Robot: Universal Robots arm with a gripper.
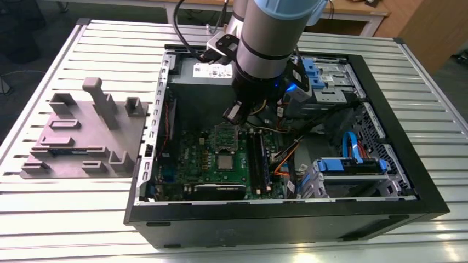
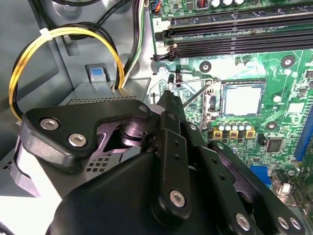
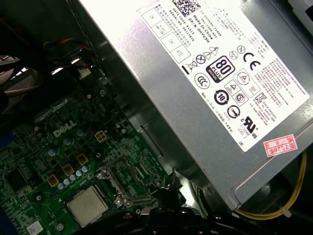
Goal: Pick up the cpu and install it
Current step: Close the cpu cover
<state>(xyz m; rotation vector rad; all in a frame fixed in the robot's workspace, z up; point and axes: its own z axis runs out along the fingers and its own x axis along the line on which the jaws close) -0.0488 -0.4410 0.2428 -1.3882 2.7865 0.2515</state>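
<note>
The cpu (image 2: 243, 99) lies flat in its socket near the middle of the motherboard (image 1: 192, 150). It is a small square with a dull silver top and a thin pale rim, and it looks level and square to the socket walls. The hinged socket frame (image 3: 122, 182) stands open just beside it, on the side toward the power supply (image 3: 205, 98), and a thin lever wire (image 2: 195, 95) is raised there too. So I judge that the placing is done and the clamping is not.

The gripper (image 2: 168, 95) hangs above the board's edge nearest the power supply, near the socket but apart from the chip. Its jaws look pressed together with nothing between them. Closing up would call for a gentle, even push on the frame, without nudging the chip.

The motherboard lies in the open case (image 1: 292, 216), which rests on the slatted surface (image 1: 73, 219).
</note>
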